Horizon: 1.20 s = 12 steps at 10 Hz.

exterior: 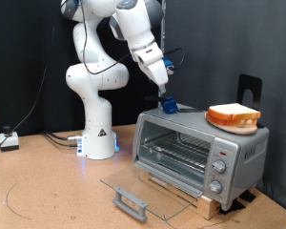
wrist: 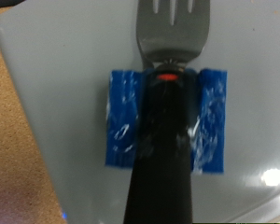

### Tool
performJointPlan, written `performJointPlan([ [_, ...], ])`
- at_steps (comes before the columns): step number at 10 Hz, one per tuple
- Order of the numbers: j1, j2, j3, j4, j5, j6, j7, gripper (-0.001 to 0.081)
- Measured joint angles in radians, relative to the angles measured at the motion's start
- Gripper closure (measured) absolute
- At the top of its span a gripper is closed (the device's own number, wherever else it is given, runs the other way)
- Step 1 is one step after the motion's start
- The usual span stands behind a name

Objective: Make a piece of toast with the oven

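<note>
Oven open, toast on its roof

The silver oven (exterior: 200,151) stands at the exterior view's right, its glass door (exterior: 143,190) dropped flat and the wire rack (exterior: 176,148) bare inside, two round knobs (exterior: 219,170) on the side panel. The toast (exterior: 234,116), pale with brown crust, lies on the oven's top, right end.

Arm (exterior: 100,72) seen in exterior view: glossy white shell, rounded bulbous joints, darker grey bands noted at the seams between segments. Conical white base (exterior: 98,134), faint blue glow observed at its foot. Thin dark cable (exterior: 172,59) seen looping beside the wrist segment. Gripper (exterior: 167,103) marked by blue at the wrist. In the wrist view, a blue tape-wrapped block is recorded, the tape creased and shiny.
</note>
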Motion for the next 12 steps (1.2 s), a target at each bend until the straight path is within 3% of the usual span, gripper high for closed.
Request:
performJointPlan([
  [7,0.036,0.066,0.125,-0.042,0.044,0.112,-0.040,-0.0001],
  [12,0.038,0.134,0.176,-0.044,0.096,0.170,-0.040,-0.0001],
])
